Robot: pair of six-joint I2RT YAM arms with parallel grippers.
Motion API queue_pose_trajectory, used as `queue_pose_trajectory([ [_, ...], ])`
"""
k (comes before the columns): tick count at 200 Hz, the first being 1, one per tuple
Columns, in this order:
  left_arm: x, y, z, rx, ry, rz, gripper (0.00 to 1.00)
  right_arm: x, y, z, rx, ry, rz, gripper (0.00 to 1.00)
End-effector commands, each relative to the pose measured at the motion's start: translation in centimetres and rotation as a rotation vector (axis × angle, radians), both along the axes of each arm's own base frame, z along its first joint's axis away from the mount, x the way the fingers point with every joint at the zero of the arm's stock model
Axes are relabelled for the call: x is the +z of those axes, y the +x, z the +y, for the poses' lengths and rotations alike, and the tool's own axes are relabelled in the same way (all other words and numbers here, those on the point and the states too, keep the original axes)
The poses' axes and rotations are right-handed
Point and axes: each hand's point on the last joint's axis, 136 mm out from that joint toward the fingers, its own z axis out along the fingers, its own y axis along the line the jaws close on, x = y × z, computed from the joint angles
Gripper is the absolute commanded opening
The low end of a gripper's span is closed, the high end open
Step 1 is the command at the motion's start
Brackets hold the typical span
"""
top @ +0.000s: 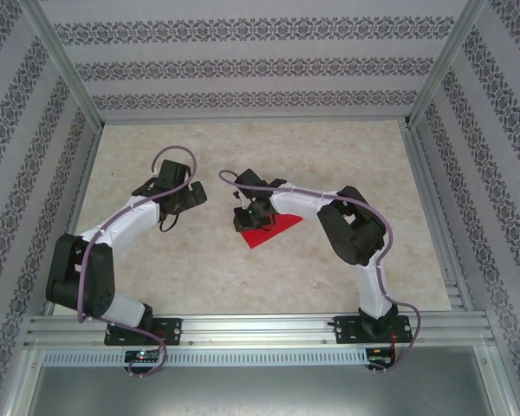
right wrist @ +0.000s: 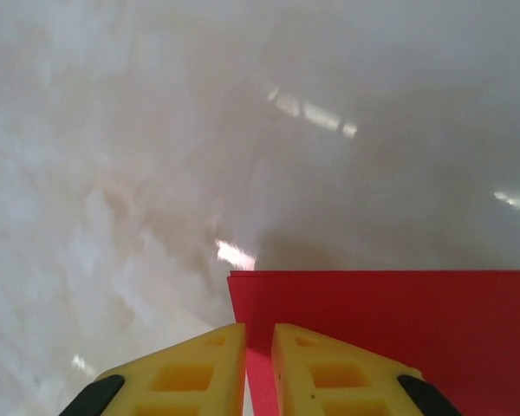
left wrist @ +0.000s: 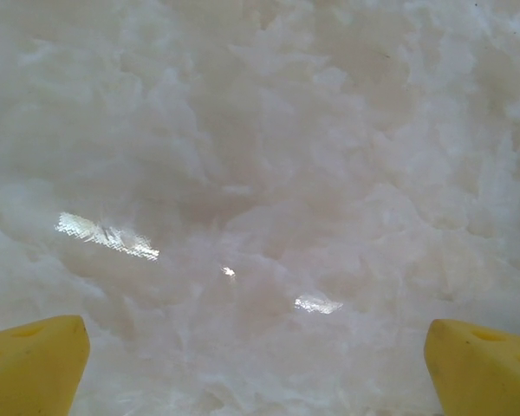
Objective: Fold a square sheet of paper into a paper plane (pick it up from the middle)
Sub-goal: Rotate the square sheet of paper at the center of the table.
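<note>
The red sheet of paper [top: 274, 229] lies folded into a rectangle on the table's middle. In the right wrist view the paper [right wrist: 399, 329] shows a straight layered top edge and a sharp left corner. My right gripper [top: 253, 213] hovers over the rectangle's left corner. Its yellow fingers [right wrist: 191, 368] stand a narrow gap apart around the gripper's middle [right wrist: 258, 329], with a strip of the paper's edge showing in the gap. My left gripper [top: 184, 196] sits to the left, apart from the paper. It is wide open [left wrist: 256, 338] over bare table, nothing between its fingertips [left wrist: 43, 351].
The table top [top: 199, 269] is pale and marbled, with patterned walls on three sides. A metal rail [top: 260, 328] runs along the near edge where both arm bases are bolted. The right arm's elbow [top: 355, 227] rises just right of the paper.
</note>
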Motion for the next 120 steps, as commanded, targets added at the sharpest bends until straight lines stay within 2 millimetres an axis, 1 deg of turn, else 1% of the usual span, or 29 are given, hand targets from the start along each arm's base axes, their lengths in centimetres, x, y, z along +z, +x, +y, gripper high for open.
queue_pose_trajectory([
  [1,0.0,-0.3,0.4,0.015,-0.011,0.006,1.00,0.5,-4.8,-2.8,0.114,-0.032,0.097,0.21],
  [9,0.1,-0.2,0.0,0.000,-0.031,0.003,1.00,1.8,-4.4,-3.2,0.090,-0.004,0.070,0.25],
  [14,0.1,-0.2,-0.3,-0.011,-0.045,-0.001,1.00,2.6,-3.8,-3.6,0.059,0.015,0.049,0.28],
  [21,0.1,-0.2,-0.7,-0.023,-0.063,-0.003,1.00,3.7,-2.7,-4.1,0.005,0.037,0.012,0.34],
  [24,0.0,-0.1,-0.8,-0.028,-0.071,-0.003,1.00,3.9,-2.4,-4.4,-0.016,0.039,0.002,0.37],
  [27,0.0,-0.1,-1.0,-0.034,-0.079,-0.006,1.00,4.5,-1.6,-4.9,-0.059,0.051,-0.021,0.41],
  [35,-0.1,0.0,-1.5,-0.055,-0.098,-0.009,1.00,5.1,-0.4,-5.9,-0.128,0.062,-0.061,0.49],
  [38,-0.2,0.0,-1.7,-0.062,-0.105,-0.009,1.00,5.4,0.3,-6.7,-0.176,0.064,-0.081,0.52],
  [45,-0.3,0.0,-2.0,-0.078,-0.119,-0.010,1.00,5.4,1.3,-8.0,-0.250,0.049,-0.105,0.55],
  [62,-0.7,0.0,-3.1,-0.121,-0.164,-0.007,1.00,4.4,3.4,-12.3,-0.450,-0.047,-0.133,0.57],
  [69,-0.7,0.0,-3.5,-0.136,-0.181,-0.007,1.00,3.9,4.0,-13.6,-0.515,-0.074,-0.124,0.57],
  [78,-0.8,0.0,-3.9,-0.152,-0.200,-0.004,1.00,3.4,4.6,-14.6,-0.571,-0.095,-0.115,0.57],
  [92,-0.9,0.0,-4.5,-0.177,-0.220,-0.003,1.00,2.8,5.3,-15.4,-0.620,-0.117,-0.118,0.56],
  [120,-0.9,0.2,-5.1,-0.219,-0.236,-0.017,1.00,2.2,6.9,-15.3,-0.646,-0.126,-0.123,0.53],
])
